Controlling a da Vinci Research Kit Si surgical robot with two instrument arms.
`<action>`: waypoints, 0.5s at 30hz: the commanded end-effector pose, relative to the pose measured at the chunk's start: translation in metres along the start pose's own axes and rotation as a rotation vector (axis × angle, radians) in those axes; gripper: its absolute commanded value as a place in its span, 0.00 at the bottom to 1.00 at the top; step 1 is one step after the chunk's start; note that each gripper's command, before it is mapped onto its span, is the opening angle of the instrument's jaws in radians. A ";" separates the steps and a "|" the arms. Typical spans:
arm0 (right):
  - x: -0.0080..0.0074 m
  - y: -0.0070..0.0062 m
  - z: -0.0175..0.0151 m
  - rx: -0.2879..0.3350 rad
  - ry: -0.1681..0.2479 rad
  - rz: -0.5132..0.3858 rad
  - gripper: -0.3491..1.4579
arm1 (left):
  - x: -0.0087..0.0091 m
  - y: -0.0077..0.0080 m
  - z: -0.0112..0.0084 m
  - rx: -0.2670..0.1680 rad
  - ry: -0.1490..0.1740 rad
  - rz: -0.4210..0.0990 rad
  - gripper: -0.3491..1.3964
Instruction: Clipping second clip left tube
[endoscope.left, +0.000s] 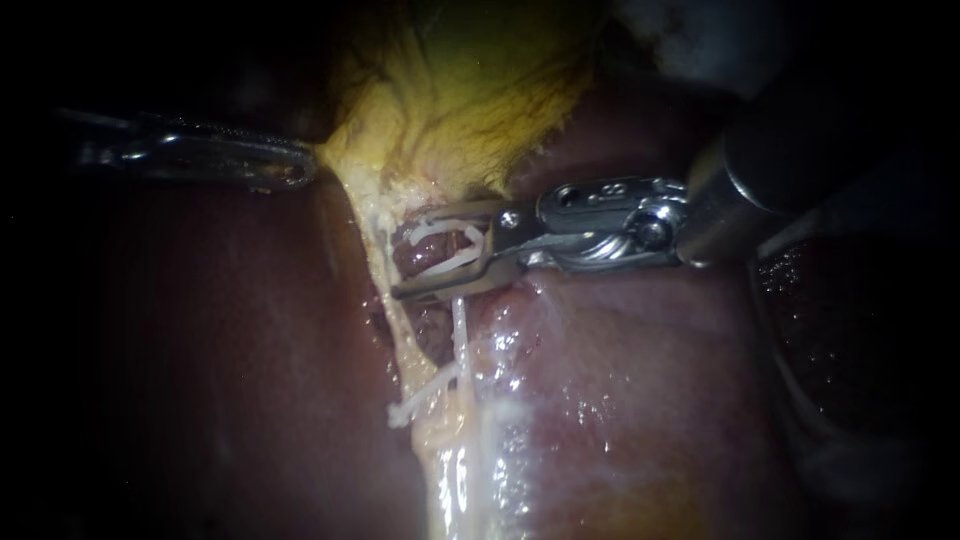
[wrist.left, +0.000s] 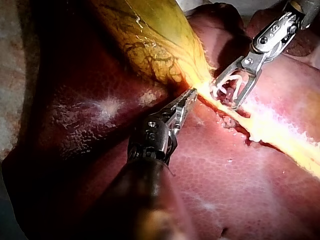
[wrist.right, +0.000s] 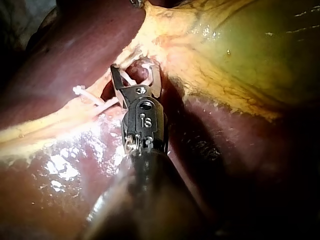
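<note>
Reaching in from 3 o'clock in the endoscope view, the right instrument (endoscope.left: 405, 258) ends in a forked pair of flat steel jaws. They stand apart and carry a white clip (endoscope.left: 447, 264), one leg seated along each jaw. The clip is a thin, smooth V. Its long axis runs from 3 to 9 o'clock with a slight dip toward 8, its closed end sits at the jaws' hinge, and its mouth opens toward 9 o'clock. The jaw tips reach the left tube (endoscope.left: 408, 350), a pale yellow, stringy strand whose long axis runs from 11 to 5 o'clock, so the clip lies roughly across it. Dark red, wet tissue shows between the clip's legs, and I cannot tell whether the tube sits fully inside them.

Toward 6 o'clock along the same tube sits a seated clip (endoscope.left: 418, 397). It is closed into a slim white bar that points from 8 to 2 o'clock. A whiter, thread-like tube (endoscope.left: 461, 335) drops from under the lower jaw toward 6 o'clock, just beside the left tube.

The left instrument (endoscope.left: 295, 172) enters from 9 o'clock. Its narrow ridged jaws are clenched on the tapering yellow edge of the gallbladder (endoscope.left: 470, 90), which is veined, yellow-green and glossy and fans toward 12 o'clock. The liver (endoscope.left: 220, 340) lies all around, dark maroon, slick and finely mottled.
</note>
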 end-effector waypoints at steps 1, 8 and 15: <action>-0.0001 -0.0002 0.0001 0.018 0.000 0.007 0.49 | 0.0000 0.0000 0.0000 0.001 0.000 0.000 0.00; -0.0007 -0.0008 0.0003 0.162 0.001 0.077 0.49 | 0.0000 0.0000 0.0000 0.000 0.000 0.000 0.00; -0.0023 0.0004 0.0004 0.263 0.016 0.165 0.49 | 0.0001 0.0000 0.0000 0.000 0.000 0.000 0.00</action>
